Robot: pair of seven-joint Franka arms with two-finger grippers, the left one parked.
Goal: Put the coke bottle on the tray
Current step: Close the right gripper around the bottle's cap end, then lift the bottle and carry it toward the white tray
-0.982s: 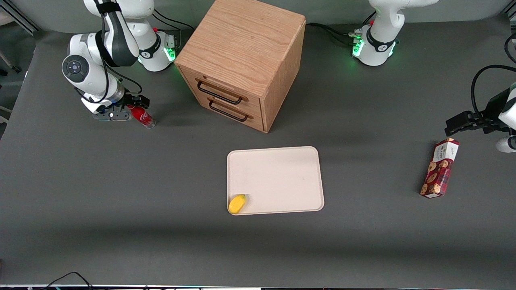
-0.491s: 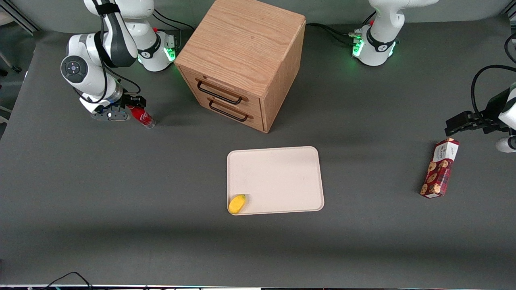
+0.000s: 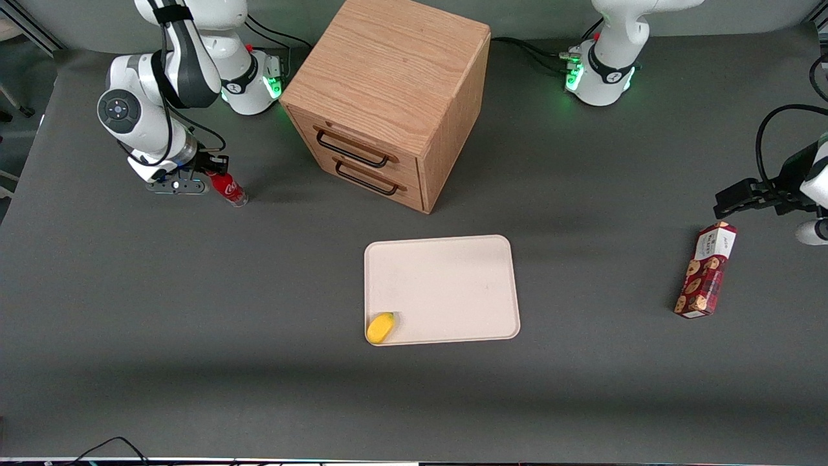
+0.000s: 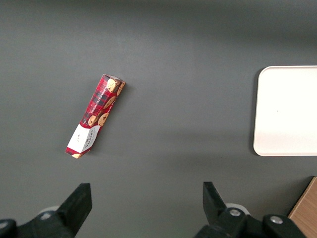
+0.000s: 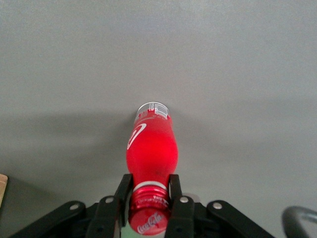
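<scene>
The coke bottle is a small red bottle with a red cap and a silvery base. It stands tilted near the working arm's end of the table, its base on the grey surface. My gripper is shut on its neck, just under the cap. In the right wrist view the bottle stands on the table, held by the gripper, both black fingers pressing its neck. The cream-white tray lies flat near the table's middle, nearer the front camera than the cabinet; its edge also shows in the left wrist view.
A wooden drawer cabinet with two handles stands between the bottle and the tray's line, farther from the camera. A yellow lemon-like piece sits in the tray's near corner. A red-brown cookie box lies toward the parked arm's end.
The gripper shifted slightly away from the front camera and toward the table's end over the first half second; since then its fingers have closed on the bottle's neck.
</scene>
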